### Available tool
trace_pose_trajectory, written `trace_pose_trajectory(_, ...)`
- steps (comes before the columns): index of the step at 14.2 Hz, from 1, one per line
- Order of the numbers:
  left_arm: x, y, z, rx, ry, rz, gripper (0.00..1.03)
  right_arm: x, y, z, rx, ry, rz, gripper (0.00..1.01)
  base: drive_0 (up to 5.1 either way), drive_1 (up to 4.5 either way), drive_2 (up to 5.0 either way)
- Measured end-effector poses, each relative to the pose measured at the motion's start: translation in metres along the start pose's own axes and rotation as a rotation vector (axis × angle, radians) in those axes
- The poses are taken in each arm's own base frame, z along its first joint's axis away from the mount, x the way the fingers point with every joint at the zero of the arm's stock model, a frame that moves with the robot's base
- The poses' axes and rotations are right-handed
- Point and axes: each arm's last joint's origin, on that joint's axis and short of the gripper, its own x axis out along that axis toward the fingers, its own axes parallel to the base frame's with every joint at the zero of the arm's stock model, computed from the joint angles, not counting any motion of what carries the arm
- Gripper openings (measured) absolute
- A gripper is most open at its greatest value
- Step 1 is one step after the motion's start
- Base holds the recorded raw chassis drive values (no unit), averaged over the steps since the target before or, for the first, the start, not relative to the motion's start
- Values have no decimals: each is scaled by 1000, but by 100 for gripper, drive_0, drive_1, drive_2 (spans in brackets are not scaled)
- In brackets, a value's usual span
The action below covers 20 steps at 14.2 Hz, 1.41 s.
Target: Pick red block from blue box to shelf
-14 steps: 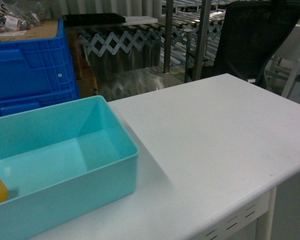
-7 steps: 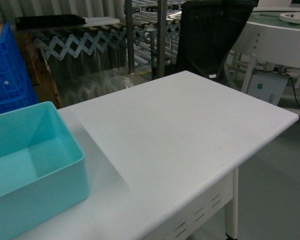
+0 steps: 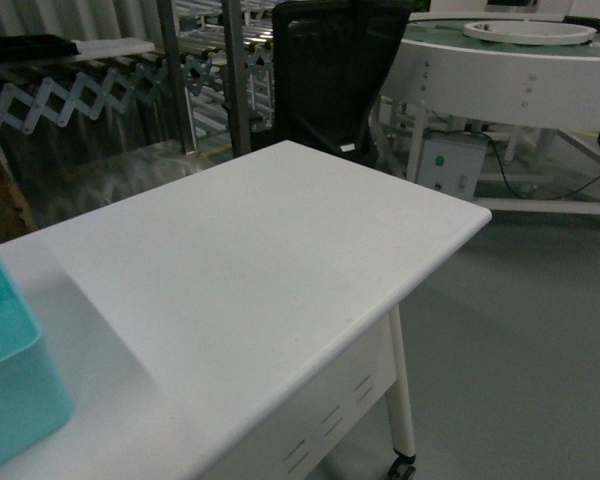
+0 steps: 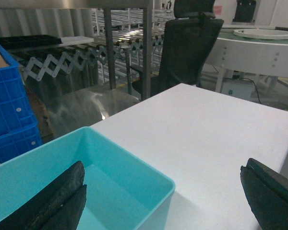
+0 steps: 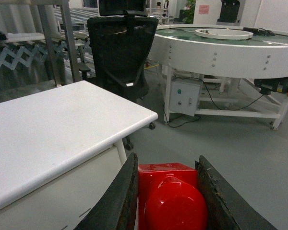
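Right claw point(image 5: 167, 201) around red block point(image 5: 169, 191), stud toward camera.

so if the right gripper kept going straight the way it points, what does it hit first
Probably nothing soon: the right gripper, shut on the small glossy red plastic block, points over open grey floor towards the round white conveyor table.

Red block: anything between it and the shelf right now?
Cannot say: the red block is clamped in the right tool off the end of the white table, but no steel rack on casters is identifiable in these views. Ahead lie open floor, a black chair and a round conveyor.
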Motion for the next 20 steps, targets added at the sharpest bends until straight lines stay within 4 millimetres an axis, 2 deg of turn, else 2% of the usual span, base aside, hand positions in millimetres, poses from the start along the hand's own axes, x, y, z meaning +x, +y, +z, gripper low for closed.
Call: trace_pose_trajectory(20,0,0,0,0,0,0,98,0,0,0,0,0,0,27,-151,-151,-151)
